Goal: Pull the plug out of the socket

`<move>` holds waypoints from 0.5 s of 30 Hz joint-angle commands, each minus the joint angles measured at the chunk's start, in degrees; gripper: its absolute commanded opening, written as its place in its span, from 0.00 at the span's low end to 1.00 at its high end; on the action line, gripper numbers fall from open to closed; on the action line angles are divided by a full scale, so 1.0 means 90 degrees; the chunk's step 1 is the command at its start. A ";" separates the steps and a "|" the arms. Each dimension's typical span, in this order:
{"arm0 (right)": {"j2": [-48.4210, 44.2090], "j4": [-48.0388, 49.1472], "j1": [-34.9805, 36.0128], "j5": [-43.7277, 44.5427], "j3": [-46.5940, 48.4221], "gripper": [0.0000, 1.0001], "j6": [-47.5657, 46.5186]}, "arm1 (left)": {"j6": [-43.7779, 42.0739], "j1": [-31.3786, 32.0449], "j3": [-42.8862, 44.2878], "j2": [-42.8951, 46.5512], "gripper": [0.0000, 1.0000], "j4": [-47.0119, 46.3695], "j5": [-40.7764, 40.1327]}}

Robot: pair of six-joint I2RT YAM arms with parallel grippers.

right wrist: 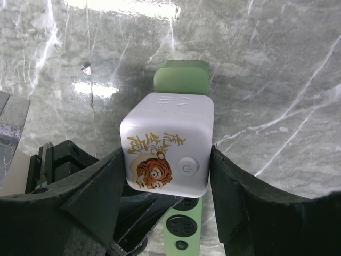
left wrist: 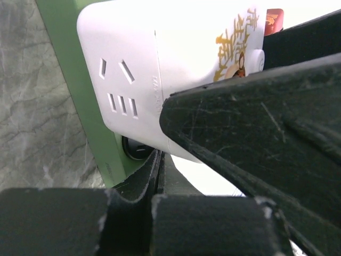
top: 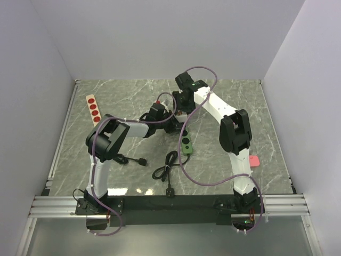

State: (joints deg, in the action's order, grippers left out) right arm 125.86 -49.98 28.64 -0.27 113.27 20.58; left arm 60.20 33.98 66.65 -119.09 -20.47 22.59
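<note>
The white cube plug (right wrist: 168, 141) sits in the green socket strip (right wrist: 181, 80), near one end of it, and the right gripper (right wrist: 168, 162) pinches its two sides. The left gripper (left wrist: 160, 173), fingers pressed together, is over the strip, right by the plug

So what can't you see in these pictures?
- Right wrist view: the plug hides its own prongs, so I can't tell whether they sit inside the green socket strip.
- Left wrist view: a black finger blocks about half of the plug.
- Top view: the two arms cover part of the plug; only the strip's near end shows.
</note>
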 commanded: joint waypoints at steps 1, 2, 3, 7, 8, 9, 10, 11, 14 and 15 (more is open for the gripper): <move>-0.0137 -0.0160 0.0138 -0.0321 0.0333 0.00 0.0467 | -0.0478 0.0014 -0.0286 -0.0508 0.00 0.1191 -0.0410; -0.0185 -0.0276 0.0147 -0.0273 0.0556 0.00 0.0506 | -0.0498 0.0014 -0.0316 -0.0528 0.01 0.1190 -0.0401; -0.0215 -0.0355 0.0138 -0.0224 0.0694 0.00 0.0516 | -0.0517 -0.0005 -0.0345 -0.0557 0.01 0.1229 -0.0420; -0.0303 -0.0803 0.0060 -0.0224 0.1387 0.00 0.0594 | -0.0654 -0.0084 -0.0579 -0.0616 0.01 0.1181 -0.0449; -0.0313 -0.0882 0.0040 -0.0195 0.1640 0.00 0.0633 | -0.0664 -0.0093 -0.0638 -0.0606 0.01 0.1181 -0.0459; -0.0332 -0.0941 0.0030 -0.0185 0.1730 0.00 0.0643 | -0.0674 -0.0113 -0.0658 -0.0596 0.00 0.1181 -0.0478; -0.0342 -0.0980 0.0001 -0.0184 0.1798 0.00 0.0653 | -0.0712 -0.0123 -0.0716 -0.0606 0.00 0.1171 -0.0479; -0.0381 -0.1029 -0.0057 -0.0175 0.1847 0.00 0.0663 | -0.0723 -0.0133 -0.0736 -0.0616 0.00 0.1180 -0.0488; -0.0469 -0.1059 -0.0145 -0.0233 0.1809 0.00 0.0663 | -0.0771 -0.0172 -0.0785 -0.0703 0.00 0.1171 -0.0450; -0.0498 -0.1029 -0.0175 -0.0253 0.1760 0.00 0.0653 | -0.0781 -0.0181 -0.0785 -0.0713 0.00 0.1171 -0.0449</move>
State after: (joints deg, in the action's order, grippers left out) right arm 127.68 -60.95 27.90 -0.03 123.55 23.05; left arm 59.18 33.39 64.64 -119.28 -27.53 24.82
